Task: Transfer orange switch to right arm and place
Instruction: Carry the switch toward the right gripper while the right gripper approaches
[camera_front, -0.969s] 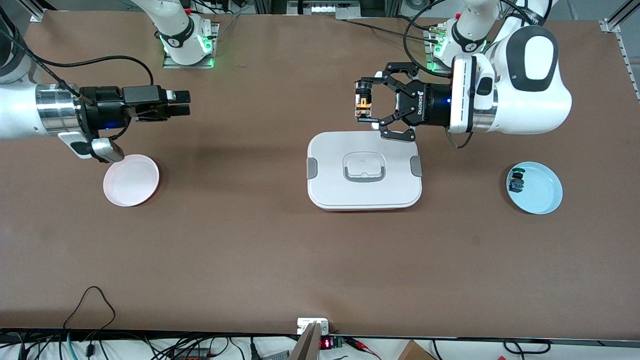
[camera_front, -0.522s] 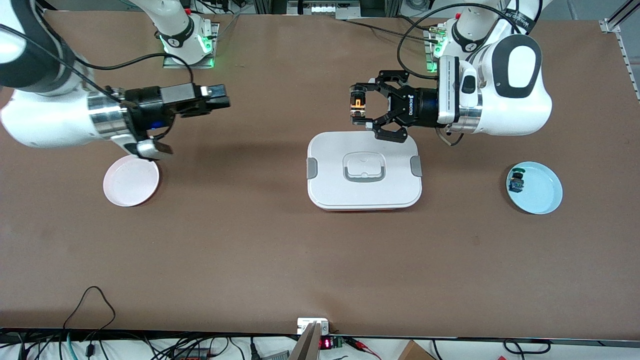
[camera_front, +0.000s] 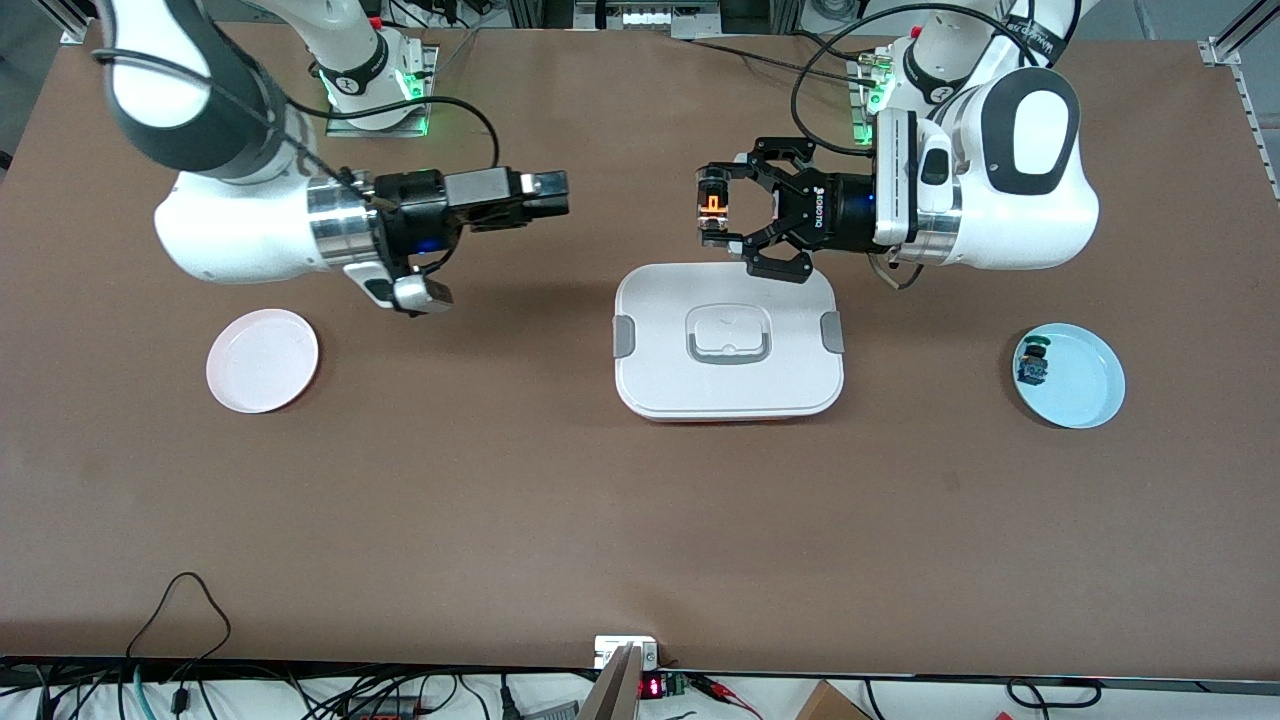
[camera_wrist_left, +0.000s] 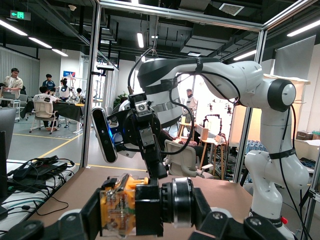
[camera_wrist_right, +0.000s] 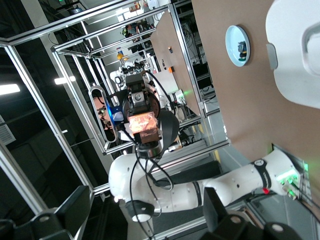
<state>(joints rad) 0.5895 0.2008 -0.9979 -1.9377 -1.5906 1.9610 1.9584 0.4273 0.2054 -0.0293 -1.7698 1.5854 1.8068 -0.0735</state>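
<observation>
The orange switch (camera_front: 714, 207), with a black cap and an orange middle block, is held in the air. My left gripper (camera_front: 716, 208) is shut on it, over the table just past the white box's edge nearest the robots' bases. The left wrist view shows the switch (camera_wrist_left: 142, 207) lying crosswise between the two pads. My right gripper (camera_front: 560, 196) is level with it, over bare table toward the right arm's end, pointing at the switch with a gap between them. Its fingers (camera_wrist_right: 75, 205) stand open with nothing between them, and the switch (camera_wrist_right: 142, 122) shows straight ahead.
A white lidded box (camera_front: 650, 385) sits mid-table. A pink plate (camera_front: 262, 360) lies toward the right arm's end. A light blue plate (camera_front: 1090, 385) toward the left arm's end holds a green-capped, blue-bodied part (camera_front: 1033, 362).
My right arm has swung from over the pink plate toward the table's middle, closing on the left gripper. The left gripper has shifted slightly with the switch still held.
</observation>
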